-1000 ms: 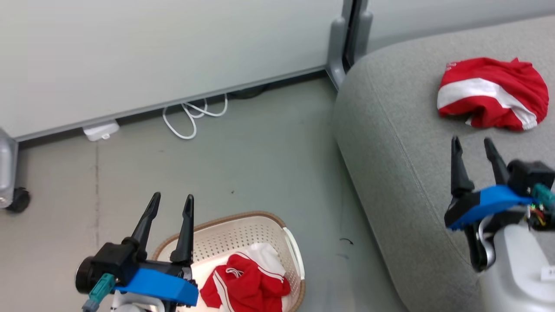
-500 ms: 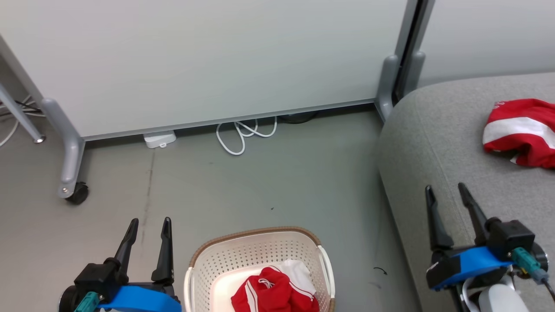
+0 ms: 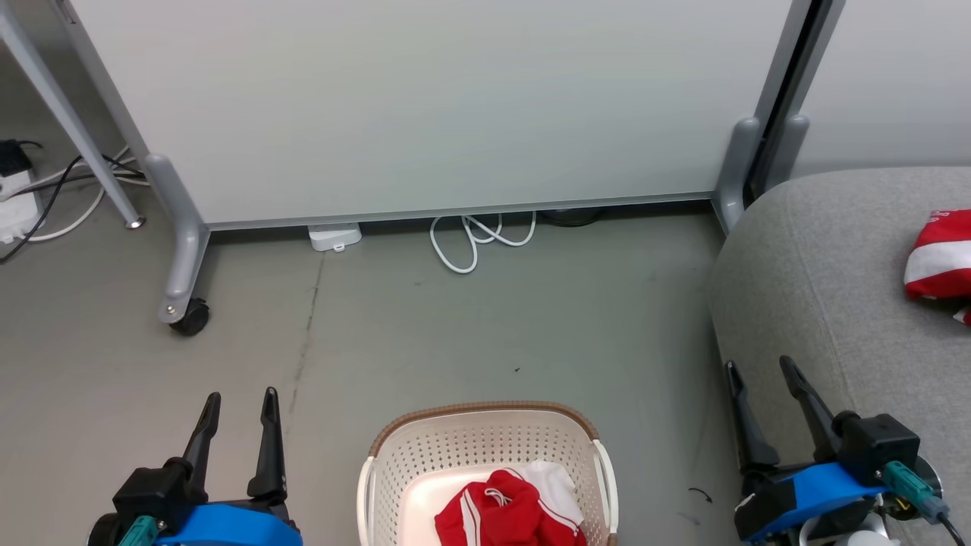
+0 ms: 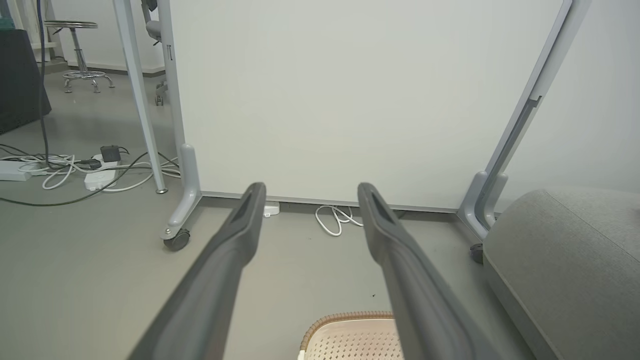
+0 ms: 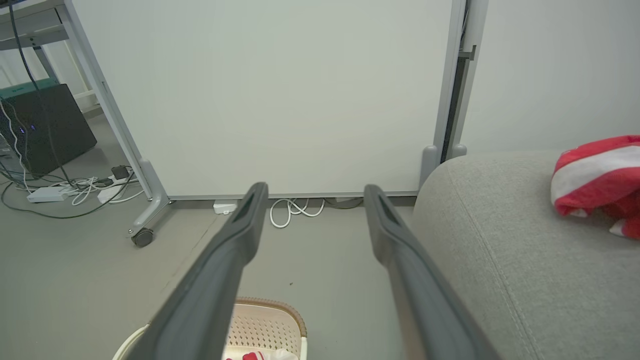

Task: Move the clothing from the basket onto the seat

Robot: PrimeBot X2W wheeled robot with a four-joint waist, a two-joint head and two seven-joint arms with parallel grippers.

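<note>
Roughly half done: one striped garment (image 3: 939, 262), red with a white band, lies on the seat (image 3: 819, 303) at far right. One bunched garment (image 3: 504, 519), red and white, is left in the basket (image 3: 485, 444) at near centre.

- Basket: cream, perforated, brown rim; stands on the floor (image 3: 455, 334) just left of the seat.
- Left gripper (image 3: 240, 394): near left, fingers parted, nothing between them.
- Right gripper (image 3: 758, 364): near right, by the seat's left edge, fingers likewise parted and empty.
- Remaining, by judgement — reach in, lift, carry right, set down.
- Surface: smooth grey floor with a faint seam and small dark marks.
- Room: pale partition (image 3: 455, 114) on castored feet at the far side, a coiled white cable (image 3: 474, 239) at its foot, and a power strip (image 3: 14, 214) far left.
</note>
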